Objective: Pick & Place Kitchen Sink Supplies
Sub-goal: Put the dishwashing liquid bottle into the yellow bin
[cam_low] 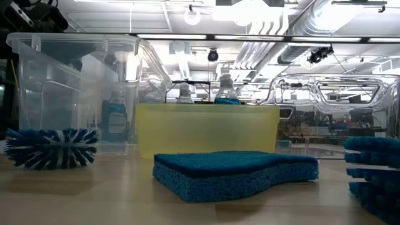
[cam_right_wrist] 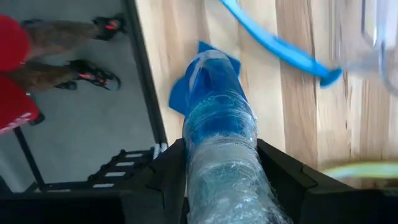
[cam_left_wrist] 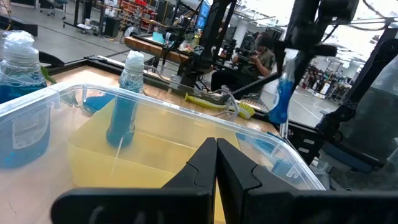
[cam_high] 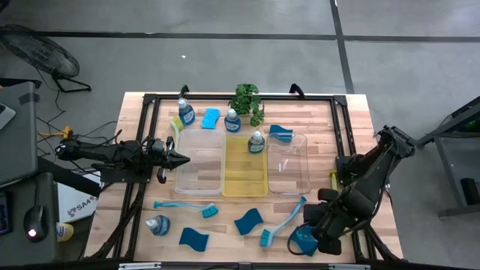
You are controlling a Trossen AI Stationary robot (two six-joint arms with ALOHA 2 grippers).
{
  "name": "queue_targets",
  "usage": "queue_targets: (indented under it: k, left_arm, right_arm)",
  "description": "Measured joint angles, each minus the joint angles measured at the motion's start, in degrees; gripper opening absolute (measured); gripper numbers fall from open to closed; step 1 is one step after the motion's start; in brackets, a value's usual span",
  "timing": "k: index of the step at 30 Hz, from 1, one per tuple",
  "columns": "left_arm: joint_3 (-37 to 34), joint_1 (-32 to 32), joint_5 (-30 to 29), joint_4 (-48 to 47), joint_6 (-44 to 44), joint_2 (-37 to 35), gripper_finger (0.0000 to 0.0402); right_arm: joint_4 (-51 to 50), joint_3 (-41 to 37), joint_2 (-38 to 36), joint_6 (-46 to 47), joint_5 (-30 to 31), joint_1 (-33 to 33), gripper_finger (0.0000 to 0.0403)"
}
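Observation:
My right gripper (cam_high: 307, 234) is near the table's near right corner, shut on a clear bottle of blue dish soap (cam_right_wrist: 217, 112), which the left wrist view shows far off as well (cam_left_wrist: 281, 93). My left gripper (cam_high: 184, 159) is shut and points level at the left clear tray (cam_high: 196, 176), holding nothing. One bottle (cam_high: 256, 141) stands in the yellow tray (cam_high: 244, 184), and a sponge (cam_high: 280, 133) lies on the table at the right clear tray's far edge. On the table's near part lie two brushes (cam_high: 187, 206) (cam_high: 281, 223), three sponges (cam_high: 193, 238) (cam_high: 247, 221) and a bottle on its side (cam_high: 158, 223). My right gripper pinches the bottle's body (cam_right_wrist: 219, 163) between its two fingers (cam_right_wrist: 169, 177). The fingers come from above, pointing steeply down, and lie along the bottle. The bottle's free end (cam_right_wrist: 208, 68) points down past the fingertips toward the table, and the bottle hangs clear of it.
Along the far edge stand two more bottles (cam_high: 185, 111) (cam_high: 232, 118), a sponge (cam_high: 211, 118), a yellow-green brush (cam_high: 176, 124) and a small potted plant (cam_high: 247, 99). A black frame (cam_high: 225, 96) borders the wooden table. A person's legs (cam_right_wrist: 56, 53) show beside the table in the right wrist view.

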Motion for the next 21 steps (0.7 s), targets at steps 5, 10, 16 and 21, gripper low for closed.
queue_targets:
  k: [5, 10, 16, 21]
  left_arm:
    - [0.00, 0.02, 0.00, 0.00, 0.00, 0.00, 0.0002]
    - [0.00, 0.01, 0.00, 0.00, 0.00, -0.01, 0.0002]
    - [0.00, 0.00, 0.01, 0.00, 0.00, 0.00, 0.0002]
    - [0.00, 0.01, 0.00, -0.02, 0.00, 0.00, 0.0002]
  right_arm:
    - [-3.14, 6.11, 0.00, -5.04, 0.89, -2.65, 0.0154]
    - [-7.17, 12.01, 0.00, -9.17, 2.42, -6.21, 0.0154]
    - [-10.35, 16.94, 0.00, -14.02, 2.34, -11.61, 0.0154]
    - [-10.91, 19.10, 0.00, -18.45, 1.94, -16.84, 0.0154]
